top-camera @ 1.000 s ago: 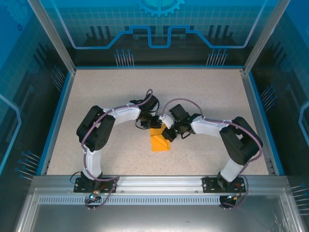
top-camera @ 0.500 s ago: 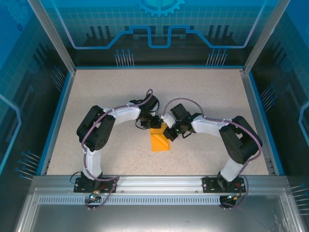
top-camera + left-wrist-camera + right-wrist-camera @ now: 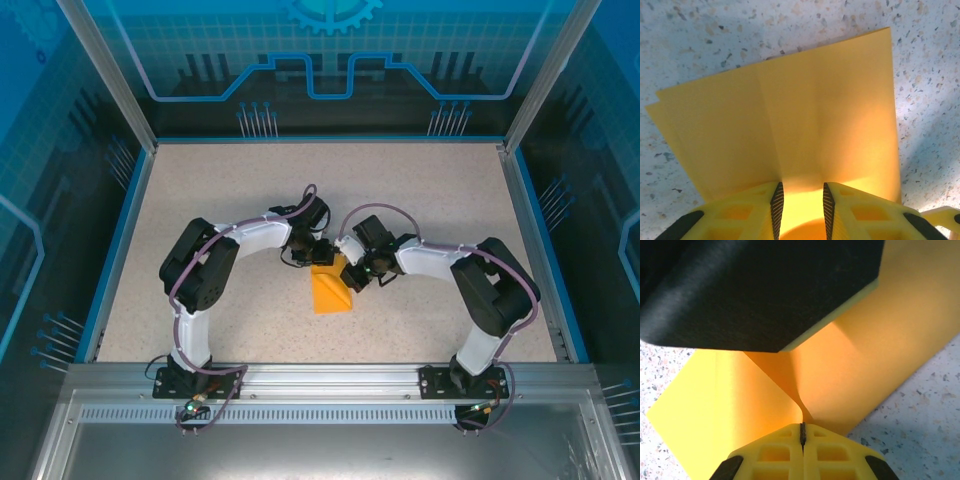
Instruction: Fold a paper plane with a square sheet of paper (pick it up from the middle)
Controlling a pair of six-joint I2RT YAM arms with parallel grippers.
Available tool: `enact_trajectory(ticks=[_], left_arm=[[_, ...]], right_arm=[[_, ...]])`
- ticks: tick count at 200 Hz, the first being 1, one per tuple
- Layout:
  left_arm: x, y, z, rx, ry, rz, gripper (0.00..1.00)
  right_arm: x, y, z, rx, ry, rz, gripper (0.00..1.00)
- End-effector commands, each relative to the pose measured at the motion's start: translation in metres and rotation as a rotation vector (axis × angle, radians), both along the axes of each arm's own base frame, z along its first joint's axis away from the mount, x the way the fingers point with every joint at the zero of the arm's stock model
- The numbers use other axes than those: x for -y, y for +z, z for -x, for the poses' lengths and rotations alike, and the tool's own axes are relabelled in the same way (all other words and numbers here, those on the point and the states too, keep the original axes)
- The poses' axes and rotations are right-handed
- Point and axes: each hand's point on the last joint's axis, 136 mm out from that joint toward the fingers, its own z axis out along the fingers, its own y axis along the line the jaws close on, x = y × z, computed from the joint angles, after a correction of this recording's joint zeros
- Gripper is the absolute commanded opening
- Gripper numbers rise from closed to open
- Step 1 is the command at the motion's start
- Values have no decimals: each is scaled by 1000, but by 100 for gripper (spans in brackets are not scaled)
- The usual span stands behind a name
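Pinches a raised crease of the thin orange-yellow folded paper sheet point(image 3: 880, 355), centre of the speckled bench point(image 3: 220, 200), with clenched right gripper point(image 3: 802, 429); rests part-open left gripper point(image 3: 800, 194) on the paper

Speckled beige tabletop point(image 3: 200, 180) within blue translucent patterned walls point(image 3: 420, 60)
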Motion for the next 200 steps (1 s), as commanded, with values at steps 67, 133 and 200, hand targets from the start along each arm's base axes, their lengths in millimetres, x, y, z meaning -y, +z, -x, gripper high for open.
enact_trajectory(ticks=[67, 133, 200], left_arm=[[-5, -5, -2, -12, -10, -31, 31], [-5, -6, -3, -15, -15, -34, 31], [-4, -7, -3, -16, -19, -35, 31]], right_arm=[[13, -11, -1, -48, -51, 41, 0], [15, -12, 0, -51, -62, 47, 0], [18, -6, 1, -43, -71, 43, 0]])
